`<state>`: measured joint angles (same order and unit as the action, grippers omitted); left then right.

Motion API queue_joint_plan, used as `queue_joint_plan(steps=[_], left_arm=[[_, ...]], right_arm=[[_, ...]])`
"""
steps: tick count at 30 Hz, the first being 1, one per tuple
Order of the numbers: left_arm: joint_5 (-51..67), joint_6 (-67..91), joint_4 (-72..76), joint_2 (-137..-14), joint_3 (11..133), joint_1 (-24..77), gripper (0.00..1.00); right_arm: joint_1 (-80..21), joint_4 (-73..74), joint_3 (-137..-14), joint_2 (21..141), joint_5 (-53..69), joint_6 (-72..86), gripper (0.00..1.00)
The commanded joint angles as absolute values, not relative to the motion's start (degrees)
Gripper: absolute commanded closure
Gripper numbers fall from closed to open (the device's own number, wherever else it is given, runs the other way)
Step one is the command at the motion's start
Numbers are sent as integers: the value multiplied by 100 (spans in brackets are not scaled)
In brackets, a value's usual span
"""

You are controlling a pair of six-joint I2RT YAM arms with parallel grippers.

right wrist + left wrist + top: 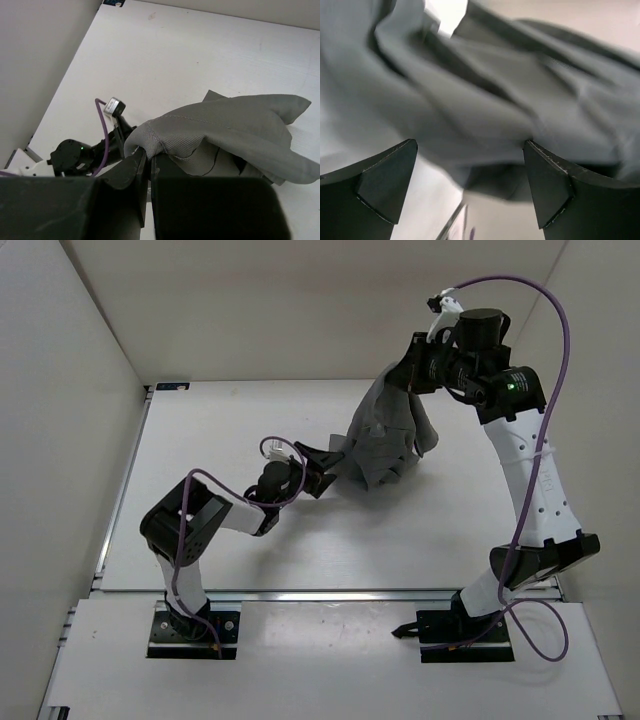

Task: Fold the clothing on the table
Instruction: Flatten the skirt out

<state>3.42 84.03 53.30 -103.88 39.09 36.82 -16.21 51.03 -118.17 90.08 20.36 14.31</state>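
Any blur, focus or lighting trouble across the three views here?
Left wrist: the clothing is smeared and out of focus, likely too close; the left gripper looks sharper. Right wrist: weave crisp, dark foreground around the right gripper. Top external: sharp, even light on the table.

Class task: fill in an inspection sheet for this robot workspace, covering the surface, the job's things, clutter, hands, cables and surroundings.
Surface: white table, flat, with metal rail edges.
Job's things: one grey garment, bunched and hanging from the right hand; not yet folded.
Clutter: nothing seen.
Hands: right hand shut on the garment's edge and raised; left hand open, close against the garment's lower part, not gripping.
Cables: a purple cable loops over the right arm; another loops by the left arm.
Surroundings: plain white walls on three sides.
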Motion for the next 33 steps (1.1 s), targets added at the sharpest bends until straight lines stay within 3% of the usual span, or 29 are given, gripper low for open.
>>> queue_joint_plan(steps=[1, 11, 14, 15, 16, 17, 18, 19, 26, 33], left_arm=[[9, 8684, 5810, -10563, 4323, 3533, 3], [-18, 8912, 5784, -11083, 4596, 3710, 10], [-35, 8947, 5730, -11100, 4632, 3665, 23], [-18, 8965, 5809, -11161, 4632, 3630, 36], [-9, 8982, 5870, -11206, 4667, 3604, 61], [-35, 8991, 5888, -11241, 4693, 3621, 71], [52, 8983, 5854, -11267, 4772, 3604, 93], [79, 8991, 5810, -11294, 4868, 3612, 100], [685, 8335, 5002, -10619, 4844, 2947, 100], [975, 6410, 2367, -8913, 5193, 1427, 100]], right_arm=[[-1775, 4746, -11927, 8894, 2013, 1547, 100], [-1987, 4817, -12129, 9123, 1890, 1705, 100], [-1934, 4746, -12120, 9062, 1820, 1732, 100], [-1960, 4729, -12111, 9105, 1854, 1714, 100], [-1934, 4720, -12155, 9088, 1898, 1757, 100], [-1925, 4720, -12207, 9079, 1890, 1723, 100], [-1942, 4746, -12243, 9114, 1898, 1714, 100], [-1908, 4772, -12295, 9158, 1855, 1723, 100], [-1092, 4501, -11787, 8807, 1986, 1687, 100], [-388, 4394, -11347, 8455, 2284, 1529, 99]])
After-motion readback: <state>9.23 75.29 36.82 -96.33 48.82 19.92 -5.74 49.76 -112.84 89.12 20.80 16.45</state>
